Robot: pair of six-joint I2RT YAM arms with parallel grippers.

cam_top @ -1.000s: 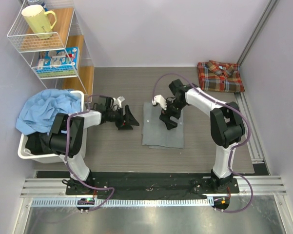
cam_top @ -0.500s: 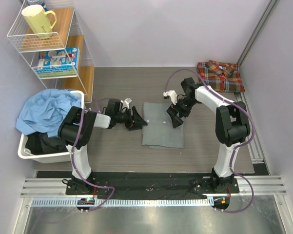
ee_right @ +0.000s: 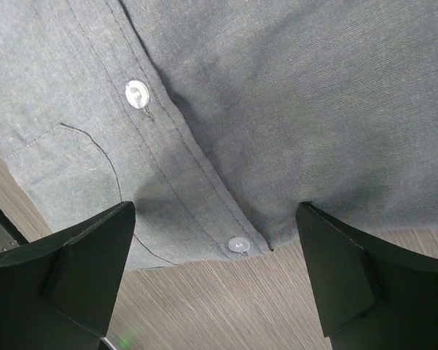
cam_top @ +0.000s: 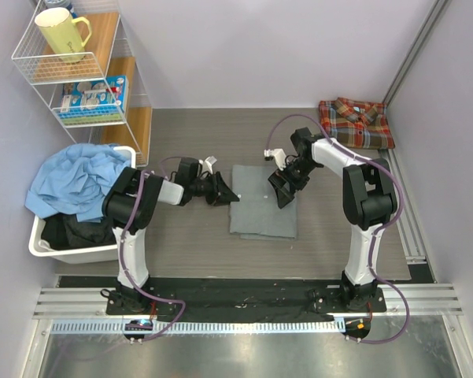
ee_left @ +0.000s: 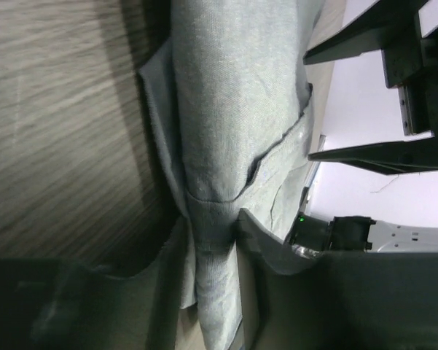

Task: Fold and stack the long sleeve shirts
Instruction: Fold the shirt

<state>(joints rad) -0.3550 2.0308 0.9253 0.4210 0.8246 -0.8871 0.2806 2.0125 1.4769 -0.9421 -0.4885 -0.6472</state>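
Observation:
The plain grey shirt (cam_top: pixel 261 206) lies folded flat in the middle of the table. The plaid shirt (cam_top: pixel 354 122) lies folded at the back right corner. My left gripper (cam_top: pixel 224 191) is at the grey shirt's upper left edge. In the left wrist view the left gripper (ee_left: pixel 211 226) is pinched on a raised fold of grey cloth (ee_left: pixel 233 109). My right gripper (cam_top: pixel 283 187) is open over the shirt's upper right edge. In the right wrist view the right gripper (ee_right: pixel 215 211) straddles the button placket (ee_right: pixel 237 244) with its jaws wide and empty.
A white bin (cam_top: pixel 43 250) heaped with blue cloth (cam_top: pixel 79 185) stands at the left. A wire shelf (cam_top: pixel 31 75) with a yellow mug (cam_top: pixel 63 35) is at the back left. A metal rail (cam_top: pixel 405 213) runs along the right side.
My left gripper has moved right to the grey shirt's left edge and closed on it. My right gripper has moved from the shirt's middle to its upper right edge, still open.

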